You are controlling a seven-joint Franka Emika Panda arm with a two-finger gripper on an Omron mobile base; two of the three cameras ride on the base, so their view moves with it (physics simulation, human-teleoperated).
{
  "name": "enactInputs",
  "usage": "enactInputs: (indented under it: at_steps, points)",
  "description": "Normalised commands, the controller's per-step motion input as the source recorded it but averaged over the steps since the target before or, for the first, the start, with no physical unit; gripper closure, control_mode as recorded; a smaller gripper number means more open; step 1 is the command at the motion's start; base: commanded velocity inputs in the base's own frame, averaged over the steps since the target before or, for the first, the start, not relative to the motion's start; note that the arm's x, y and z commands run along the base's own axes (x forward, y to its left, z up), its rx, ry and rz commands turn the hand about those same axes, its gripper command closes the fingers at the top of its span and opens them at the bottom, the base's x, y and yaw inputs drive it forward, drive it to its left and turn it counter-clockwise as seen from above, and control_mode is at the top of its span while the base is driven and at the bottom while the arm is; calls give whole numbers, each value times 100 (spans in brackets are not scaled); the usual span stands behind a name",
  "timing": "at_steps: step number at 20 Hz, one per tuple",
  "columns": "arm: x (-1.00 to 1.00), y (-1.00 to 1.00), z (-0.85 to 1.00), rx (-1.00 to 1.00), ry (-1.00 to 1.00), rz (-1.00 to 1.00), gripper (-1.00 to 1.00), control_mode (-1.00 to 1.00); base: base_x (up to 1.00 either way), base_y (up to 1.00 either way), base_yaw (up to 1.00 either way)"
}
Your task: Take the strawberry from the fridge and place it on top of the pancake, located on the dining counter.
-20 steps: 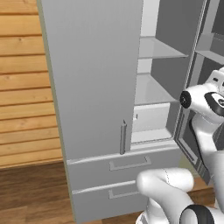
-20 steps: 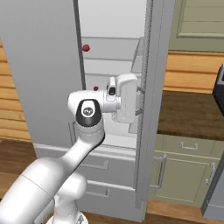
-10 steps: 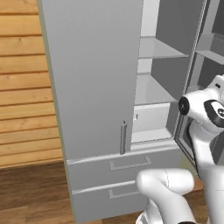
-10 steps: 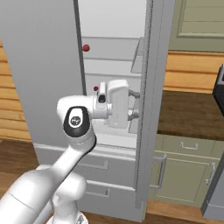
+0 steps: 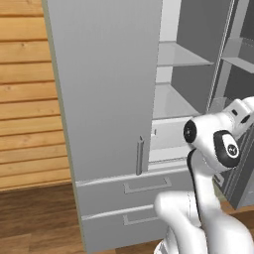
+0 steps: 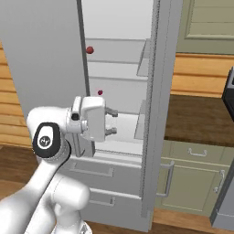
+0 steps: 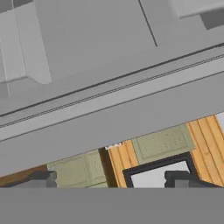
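White arm lower; jaws still open

The white arm is bent at the elbow, its end effector (image 6: 111,122) held level, fingers spread wide and empty.

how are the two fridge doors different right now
The left fridge door is shut, its flat front hiding that half; the right fridge door is swung open, seen nearly edge-on beside the white shelves. The left door shows a vertical bar handle near its lower inner edge; another is visible on the right door. Both are plain light grey.
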Motion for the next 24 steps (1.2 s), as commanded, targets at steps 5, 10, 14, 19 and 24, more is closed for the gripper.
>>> enactInputs:
  at_steps: [5,10,14,19,24]
  points:
    - [-1,69,-15,38,-7,0,-100,-100,0,0,0]
    - [0,74,-28,33,-7,3,-100,-100,0,0,0]
    - [0,72,-44,31,-7,6,-100,-100,0,0,0]
    - [0,61,-42,33,-5,10,-100,-100,0,0,0]
    - [9,56,-43,26,-9,11,-100,-100,0,0,0]
